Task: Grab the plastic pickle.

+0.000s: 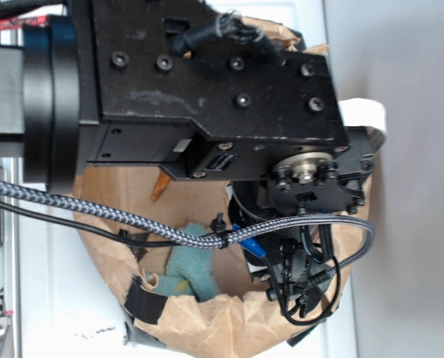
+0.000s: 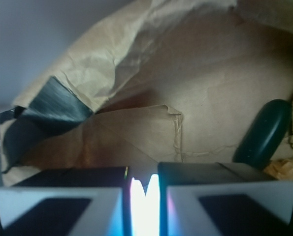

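In the wrist view, a strip of black tape [image 2: 55, 105] is seen at the left on the crumpled brown paper bag [image 2: 195, 78]. At the near edge the gripper [image 2: 145, 196] is seen with its two fingers [image 2: 62, 196] nearly together, only a narrow bright slit between them, nothing clamped. At the right, the plastic pickle [image 2: 264, 132] lies on the paper, beside and apart from the gripper. In the exterior view, a teal cloth [image 1: 195, 265] is seen inside the bag below the arm.
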You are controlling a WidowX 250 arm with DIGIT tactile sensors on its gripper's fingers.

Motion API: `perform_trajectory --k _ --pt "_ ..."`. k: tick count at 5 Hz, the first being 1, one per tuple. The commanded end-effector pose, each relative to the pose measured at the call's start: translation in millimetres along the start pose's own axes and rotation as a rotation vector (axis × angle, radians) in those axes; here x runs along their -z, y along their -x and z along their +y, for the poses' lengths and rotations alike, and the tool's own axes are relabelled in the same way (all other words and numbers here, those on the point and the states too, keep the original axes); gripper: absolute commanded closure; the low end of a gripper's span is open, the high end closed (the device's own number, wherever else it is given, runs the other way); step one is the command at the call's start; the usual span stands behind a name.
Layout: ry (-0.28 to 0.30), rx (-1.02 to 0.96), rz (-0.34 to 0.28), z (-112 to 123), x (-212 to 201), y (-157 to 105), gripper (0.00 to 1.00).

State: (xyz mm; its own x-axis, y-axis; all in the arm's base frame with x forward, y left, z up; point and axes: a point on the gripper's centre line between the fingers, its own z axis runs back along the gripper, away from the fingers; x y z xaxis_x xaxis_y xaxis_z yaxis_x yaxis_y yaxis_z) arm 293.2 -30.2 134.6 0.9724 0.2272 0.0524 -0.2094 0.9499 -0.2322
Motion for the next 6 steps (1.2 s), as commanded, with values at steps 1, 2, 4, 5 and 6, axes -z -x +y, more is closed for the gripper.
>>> perform_trajectory --k 1,2,4,5,6 --pt "-0.007 0.059 -0.096 5.3 -18.7 -12.4 1.0" --pt "-0.064 0.3 0.016 11.5 -18.0 -5.2 1.0" --pt "-0.069 0.409 -0.071 16.2 -16.3 -8.3 1.0" --pt "-0.108 0.24 -0.19 18.2 -9.5 -9.4 1.0" --pt "-0.131 0.039 -0.259 21.6 -0.2 -7.5 1.0"
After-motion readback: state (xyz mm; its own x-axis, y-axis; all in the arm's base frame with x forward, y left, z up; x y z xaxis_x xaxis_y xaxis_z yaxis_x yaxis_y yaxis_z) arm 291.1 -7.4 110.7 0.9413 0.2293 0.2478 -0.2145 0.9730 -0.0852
